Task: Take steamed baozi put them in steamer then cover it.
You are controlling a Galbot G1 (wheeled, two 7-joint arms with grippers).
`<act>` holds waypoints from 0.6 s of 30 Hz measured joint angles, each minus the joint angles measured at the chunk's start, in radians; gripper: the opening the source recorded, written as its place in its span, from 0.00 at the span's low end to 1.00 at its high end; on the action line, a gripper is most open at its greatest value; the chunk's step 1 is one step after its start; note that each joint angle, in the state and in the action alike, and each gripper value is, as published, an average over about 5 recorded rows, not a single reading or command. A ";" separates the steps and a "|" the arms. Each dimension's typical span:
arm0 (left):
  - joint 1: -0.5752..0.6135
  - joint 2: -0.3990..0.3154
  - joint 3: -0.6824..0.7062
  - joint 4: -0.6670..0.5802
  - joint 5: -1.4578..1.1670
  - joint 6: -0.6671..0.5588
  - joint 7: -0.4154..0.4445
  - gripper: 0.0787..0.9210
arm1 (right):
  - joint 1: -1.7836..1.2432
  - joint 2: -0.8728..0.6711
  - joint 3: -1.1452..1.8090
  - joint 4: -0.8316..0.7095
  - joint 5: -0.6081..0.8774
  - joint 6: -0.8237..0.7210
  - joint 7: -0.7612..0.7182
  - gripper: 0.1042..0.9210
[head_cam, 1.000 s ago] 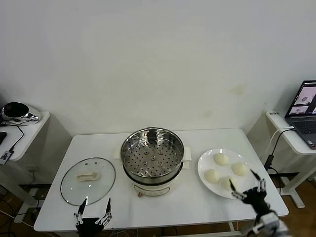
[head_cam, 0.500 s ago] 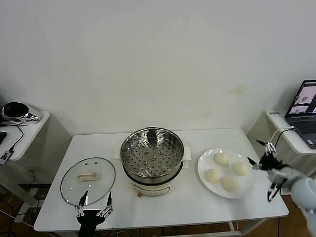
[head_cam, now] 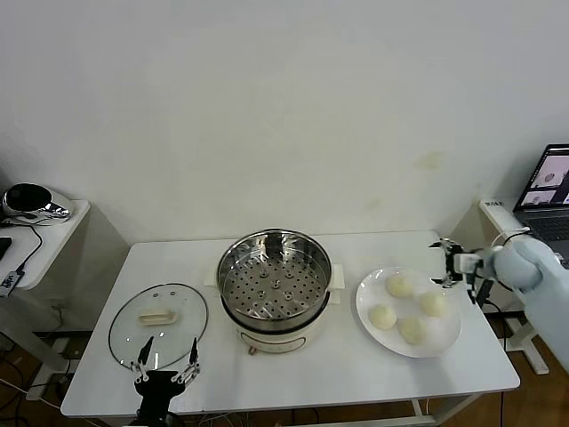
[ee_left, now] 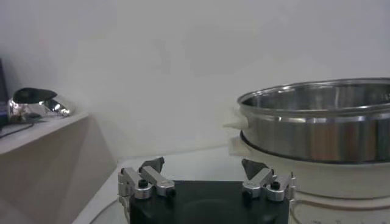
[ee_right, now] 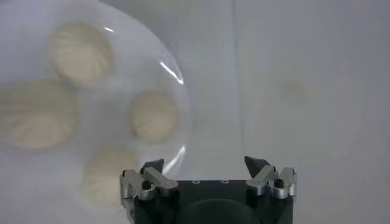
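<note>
The steamed baozi [head_cam: 408,308], four pleated cream-white buns, sit on a flat white plate [head_cam: 372,289] to the right of the steamer [head_cam: 275,289].

The steamer is shiny steel with a perforated tray, on a cream base; the cover [head_cam: 158,323], clear glass with a metal rim, lies flat to its left. The right gripper [head_cam: 453,265], fingers apart and empty, has swung away from the table's near corner and, as far as I can make out, now hangs just off the plate's far right edge. The left gripper [head_cam: 165,366], open too, waits near the cover.
</note>
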 measured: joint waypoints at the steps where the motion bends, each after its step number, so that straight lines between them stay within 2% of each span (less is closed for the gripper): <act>1: -0.003 0.001 0.000 -0.001 0.001 0.004 -0.001 0.88 | 0.020 0.009 -0.033 -0.017 0.004 0.000 -0.012 0.88; 18: -0.044 0.008 -0.001 -0.008 0.008 0.050 -0.013 0.88 | 0.174 0.155 -0.251 -0.232 0.007 0.007 -0.088 0.88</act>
